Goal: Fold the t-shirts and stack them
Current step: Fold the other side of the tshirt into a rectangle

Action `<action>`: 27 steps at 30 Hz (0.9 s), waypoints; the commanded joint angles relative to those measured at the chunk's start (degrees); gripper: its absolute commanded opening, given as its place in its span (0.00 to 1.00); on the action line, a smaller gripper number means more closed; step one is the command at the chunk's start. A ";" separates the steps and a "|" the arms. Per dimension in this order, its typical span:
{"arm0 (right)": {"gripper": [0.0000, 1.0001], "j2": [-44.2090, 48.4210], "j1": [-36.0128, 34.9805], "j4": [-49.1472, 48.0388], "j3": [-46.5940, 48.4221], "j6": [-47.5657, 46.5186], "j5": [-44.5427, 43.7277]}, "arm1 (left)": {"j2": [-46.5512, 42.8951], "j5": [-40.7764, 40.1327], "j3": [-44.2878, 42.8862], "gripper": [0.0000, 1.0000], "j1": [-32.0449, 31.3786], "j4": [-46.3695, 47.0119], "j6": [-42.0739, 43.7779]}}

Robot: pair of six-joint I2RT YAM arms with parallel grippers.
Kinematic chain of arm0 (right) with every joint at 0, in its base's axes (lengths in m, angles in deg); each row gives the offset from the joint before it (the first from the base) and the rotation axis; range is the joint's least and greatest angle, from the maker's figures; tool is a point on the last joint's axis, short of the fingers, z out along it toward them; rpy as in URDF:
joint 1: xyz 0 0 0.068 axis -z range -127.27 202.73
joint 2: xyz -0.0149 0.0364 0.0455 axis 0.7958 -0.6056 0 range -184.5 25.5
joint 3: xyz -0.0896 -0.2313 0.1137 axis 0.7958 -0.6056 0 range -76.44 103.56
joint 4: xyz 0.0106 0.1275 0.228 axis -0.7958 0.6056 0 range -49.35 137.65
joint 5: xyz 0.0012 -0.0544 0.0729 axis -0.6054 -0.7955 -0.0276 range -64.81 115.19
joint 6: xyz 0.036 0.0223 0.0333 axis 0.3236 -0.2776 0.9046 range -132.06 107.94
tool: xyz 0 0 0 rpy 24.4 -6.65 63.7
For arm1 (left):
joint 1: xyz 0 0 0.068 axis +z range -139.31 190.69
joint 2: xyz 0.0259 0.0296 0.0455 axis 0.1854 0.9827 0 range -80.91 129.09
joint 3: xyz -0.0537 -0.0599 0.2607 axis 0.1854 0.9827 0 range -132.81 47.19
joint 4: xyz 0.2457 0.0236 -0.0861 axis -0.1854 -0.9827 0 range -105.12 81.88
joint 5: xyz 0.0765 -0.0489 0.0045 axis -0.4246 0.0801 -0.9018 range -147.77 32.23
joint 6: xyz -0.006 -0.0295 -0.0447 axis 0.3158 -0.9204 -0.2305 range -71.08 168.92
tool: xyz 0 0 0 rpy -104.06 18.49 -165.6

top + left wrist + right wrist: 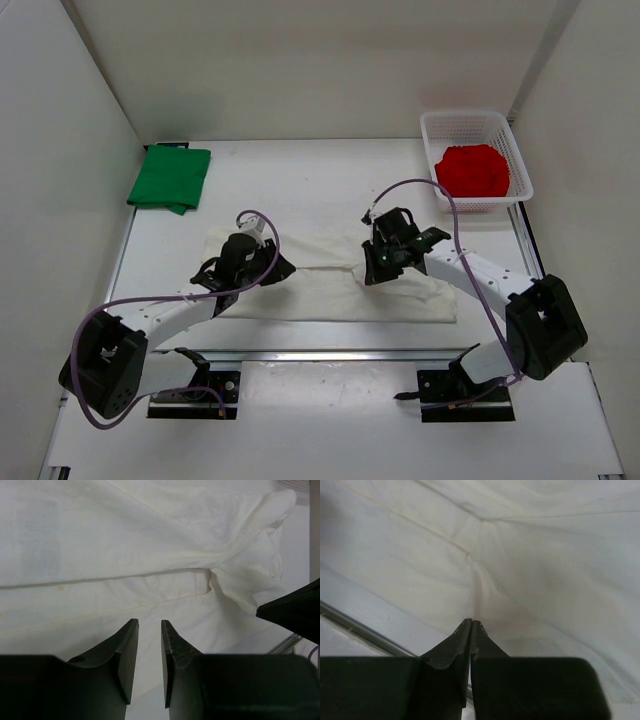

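Note:
A white t-shirt (330,292) lies spread in a long band across the middle of the table, partly folded along its length. My left gripper (278,268) hangs just over its left part. In the left wrist view the gripper (149,626) stands open by a narrow gap, with nothing between the jaws and the shirt (150,540) beneath. My right gripper (372,272) is at the shirt's middle. In the right wrist view the gripper (471,623) is shut, and a raised crease of the shirt (490,595) runs into its tips.
A folded green t-shirt (170,178) lies at the back left. A white basket (520,160) at the back right holds a crumpled red t-shirt (472,170). A metal rail (330,353) runs along the table's near edge. White walls enclose the table.

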 commanded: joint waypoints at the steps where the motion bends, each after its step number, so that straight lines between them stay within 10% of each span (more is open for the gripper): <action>1: 0.00 1.36 -1.94 3.36 4.17 -1.39 2.29 | -2.48 0.46 -2.55 0.36 0.45 -1.24 0.43; 18: 0.04 1.17 -3.18 2.14 0.84 -0.51 7.39 | -5.11 0.29 -1.94 0.36 3.68 -3.25 0.87; 22: 0.31 6.27 0.68 -0.75 0.22 0.98 6.16 | -5.90 0.73 -1.86 0.36 5.89 -5.00 2.45; 27: 0.10 10.50 13.93 -13.40 -6.52 8.34 0.97 | -2.15 -0.76 -4.30 0.37 7.04 -3.60 2.45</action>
